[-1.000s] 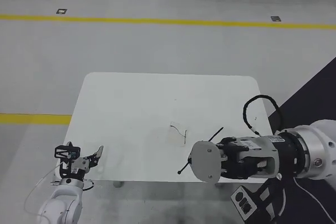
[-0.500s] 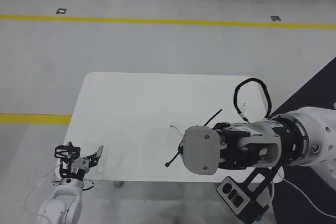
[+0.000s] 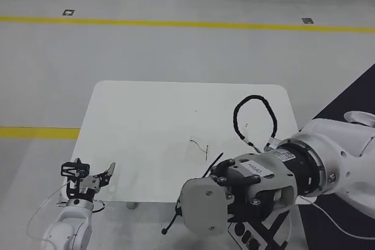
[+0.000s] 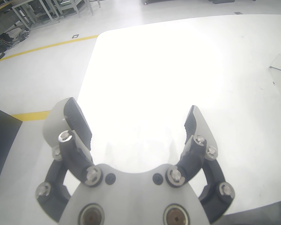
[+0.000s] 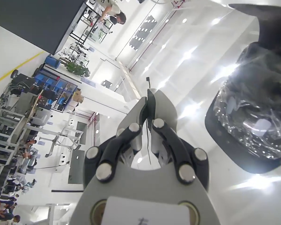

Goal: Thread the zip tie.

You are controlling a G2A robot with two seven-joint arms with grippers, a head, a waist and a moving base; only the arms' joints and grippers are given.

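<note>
A thin black zip tie [image 5: 148, 118] is pinched between the fingers of my right gripper [image 5: 148, 95], which is shut on it. Its small square head [image 5: 148, 79] sticks out past the fingertips. In the top view the tie [image 3: 170, 224] pokes out on both sides of the right wrist, over the table's front edge. The right wrist view looks out across the room, tilted sideways. A small clear piece with a short black strand [image 3: 200, 147] lies mid-table and also shows as the clear piece [image 4: 279, 66]. My left gripper [image 4: 133, 115] stands open and empty at the table's front left corner [image 3: 90, 178].
The white table [image 3: 144, 119] is bare apart from the clear piece. The right arm's black cable loop [image 3: 253, 119] arches above the table's right side. A dark panel [image 3: 362, 87] stands at the right. A yellow floor line [image 3: 31, 132] runs on the left.
The right arm has swung left and toward the table's front edge, carrying the zip tie with it. The left arm has not moved.
</note>
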